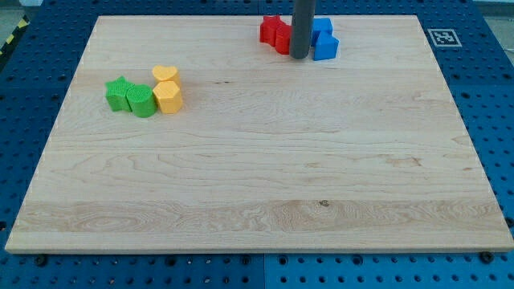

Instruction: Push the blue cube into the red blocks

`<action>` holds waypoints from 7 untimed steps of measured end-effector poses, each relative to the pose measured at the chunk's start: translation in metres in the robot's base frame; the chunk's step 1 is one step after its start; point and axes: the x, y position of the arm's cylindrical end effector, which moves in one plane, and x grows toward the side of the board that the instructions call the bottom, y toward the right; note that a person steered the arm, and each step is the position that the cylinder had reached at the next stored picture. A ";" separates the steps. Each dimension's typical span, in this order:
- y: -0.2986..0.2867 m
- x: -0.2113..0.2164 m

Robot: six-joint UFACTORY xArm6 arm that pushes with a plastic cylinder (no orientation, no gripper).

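My tip [299, 55] rests on the board at the view's top, right of centre. The rod stands between the red blocks [274, 32] on its left and the blue blocks [324, 39] on its right, and hides where they meet. The red blocks are two pieces close together, one star-like. The blue blocks are a cube-like piece [320, 27] behind and a second blue piece [325, 47] in front, touching each other. The rod's right side is a little clear of the blue pieces.
A green star [119, 93] and a green rounded block [141, 101] sit at the view's left, touching a yellow hexagonal block [169, 97] with a yellow heart [165, 75] behind it. The wooden board [257, 201] lies on a blue perforated table; a marker tag [442, 37] sits by its top right corner.
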 end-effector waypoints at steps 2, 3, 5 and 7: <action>-0.019 -0.010; -0.012 0.017; 0.076 0.052; 0.118 0.040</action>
